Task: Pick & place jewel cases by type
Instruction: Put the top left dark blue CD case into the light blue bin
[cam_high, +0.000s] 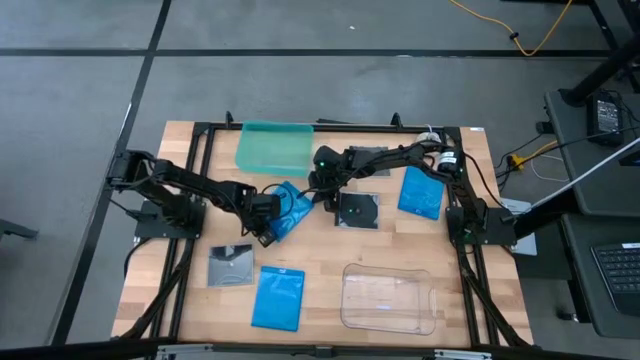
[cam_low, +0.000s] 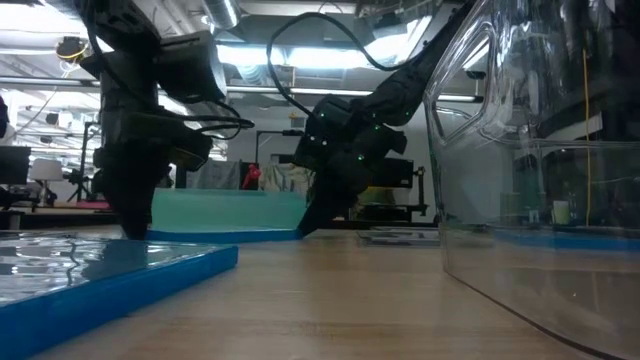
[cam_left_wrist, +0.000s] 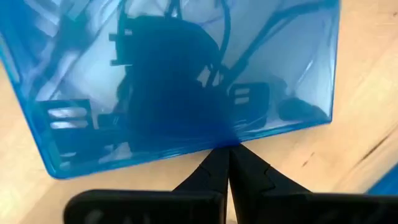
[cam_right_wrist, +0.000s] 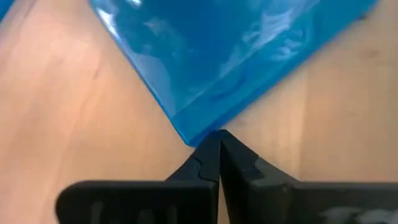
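From above, a bright blue rectangular plastic jewel case (cam_high: 288, 210) lies mid-table between the left gripper (cam_high: 268, 234) and right gripper (cam_high: 327, 200). At each wrist, pressed-together fingertips (cam_left_wrist: 229, 163) touch its edge, pinching nothing. Light, stiff, slippery: probably best taken across a thin edge.

blue cases: three are seen flat — one mid-tabletop (cam_high: 288, 210), one at the right (cam_high: 420, 193), one at the near edge (cam_high: 278, 297).
dark square cases: two are seen flat, at (cam_high: 357, 210) and (cam_high: 230, 265).
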